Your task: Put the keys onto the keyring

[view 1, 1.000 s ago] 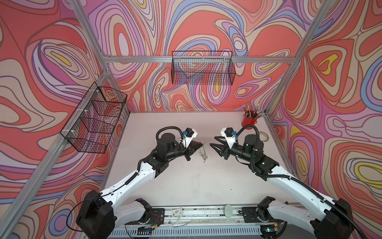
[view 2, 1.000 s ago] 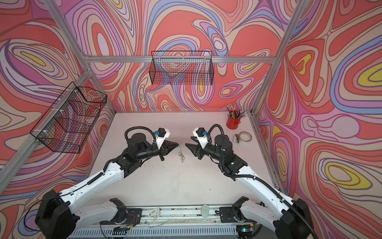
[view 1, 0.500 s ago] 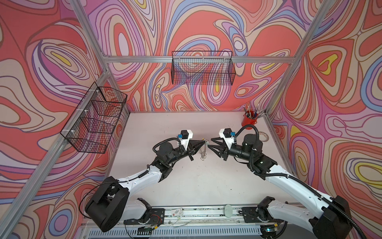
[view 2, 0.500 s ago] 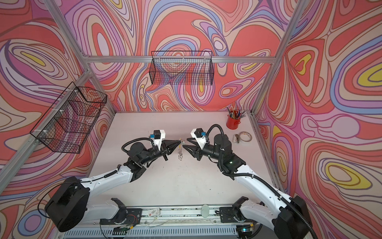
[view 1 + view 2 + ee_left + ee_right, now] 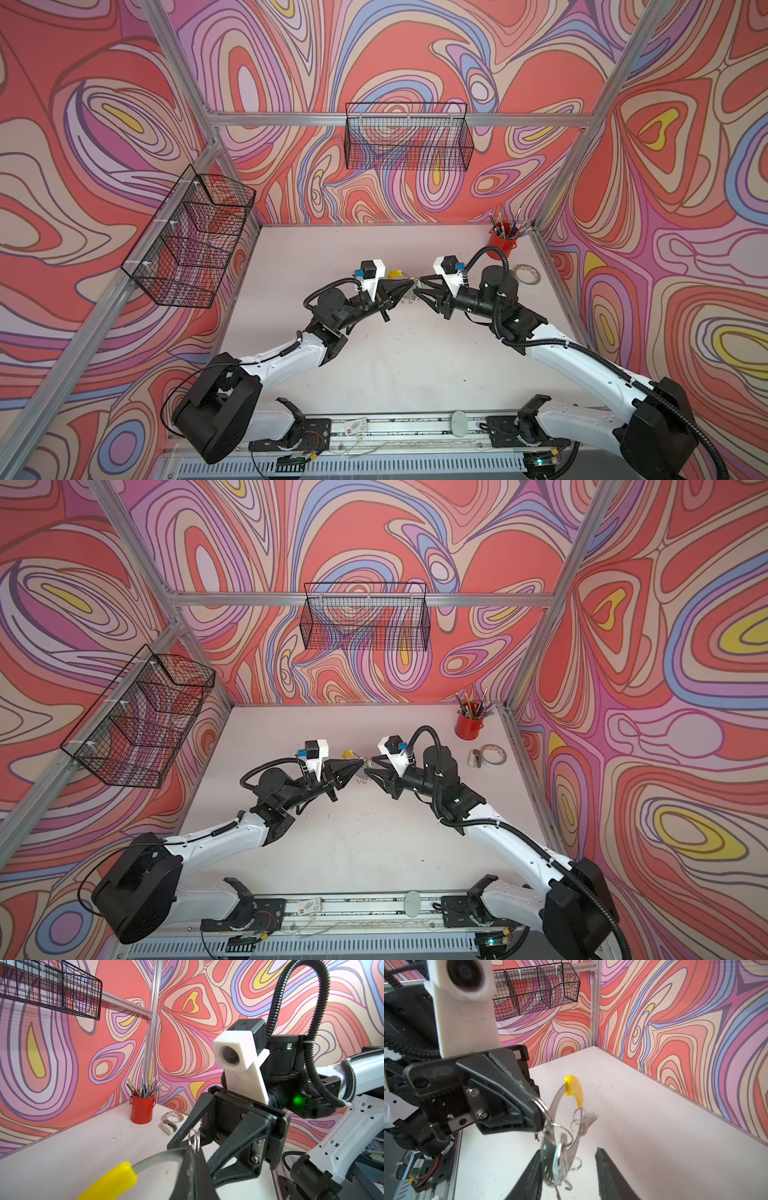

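Note:
The keyring [image 5: 558, 1098] is a flat grey hoop with a yellow sleeve [image 5: 574, 1088], held upright above the table. My left gripper [image 5: 193, 1159] is shut on its rim beside a small wire loop [image 5: 194, 1139]; in both top views it [image 5: 409, 284] meets my right gripper [image 5: 420, 286] mid-table. The right gripper [image 5: 569, 1167] is open, its fingers [image 5: 533, 1172] straddling the hoop's lower perforated band and a pale translucent tag [image 5: 557, 1159]. The band lies close to one finger, with a gap to the other. One of the keys [image 5: 588, 1120], blurred, dangles from wire loops on the hoop.
A red pencil cup [image 5: 504, 245] and a whitish tape roll [image 5: 527, 275] stand at the back right, with a small white object [image 5: 476, 757] beside the roll. Wire baskets hang on the back wall [image 5: 407, 141] and the left wall [image 5: 191, 237].
The left gripper carried the keyring up and towards the middle. The right gripper closed in until its fingers straddle the ring, and its jaws narrowed.

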You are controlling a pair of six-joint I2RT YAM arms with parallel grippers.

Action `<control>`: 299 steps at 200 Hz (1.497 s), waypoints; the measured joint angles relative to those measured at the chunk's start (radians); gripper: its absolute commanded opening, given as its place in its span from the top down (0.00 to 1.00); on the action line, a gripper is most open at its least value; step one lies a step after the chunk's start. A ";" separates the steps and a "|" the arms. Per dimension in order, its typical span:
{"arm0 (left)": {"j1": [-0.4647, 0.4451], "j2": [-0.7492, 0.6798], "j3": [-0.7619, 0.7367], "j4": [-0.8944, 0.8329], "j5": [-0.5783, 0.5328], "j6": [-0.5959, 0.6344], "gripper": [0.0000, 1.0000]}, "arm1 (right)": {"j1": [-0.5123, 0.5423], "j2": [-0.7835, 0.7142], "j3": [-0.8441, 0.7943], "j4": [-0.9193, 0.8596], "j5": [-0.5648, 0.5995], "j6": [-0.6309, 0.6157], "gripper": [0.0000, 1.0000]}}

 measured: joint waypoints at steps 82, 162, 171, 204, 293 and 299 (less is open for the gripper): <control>-0.001 0.003 0.000 -0.030 0.001 0.014 1.00 | -0.076 -0.180 -0.010 -0.066 -0.029 0.062 0.41; -0.002 0.046 0.001 -0.002 0.023 -0.005 1.00 | -0.085 -0.013 -0.013 -0.090 -0.023 0.062 0.46; -0.005 0.047 0.001 -0.002 0.024 -0.005 1.00 | -0.085 -0.004 -0.014 -0.090 -0.036 0.063 0.46; -0.017 0.047 0.008 -0.002 0.028 -0.003 1.00 | -0.085 -0.008 -0.014 -0.058 -0.085 0.066 0.48; -0.021 0.053 0.018 -0.011 0.015 0.000 1.00 | -0.085 -0.008 -0.022 -0.007 -0.168 0.082 0.48; -0.021 0.054 0.019 -0.011 0.016 0.000 1.00 | -0.085 -0.008 -0.025 -0.005 -0.169 0.084 0.48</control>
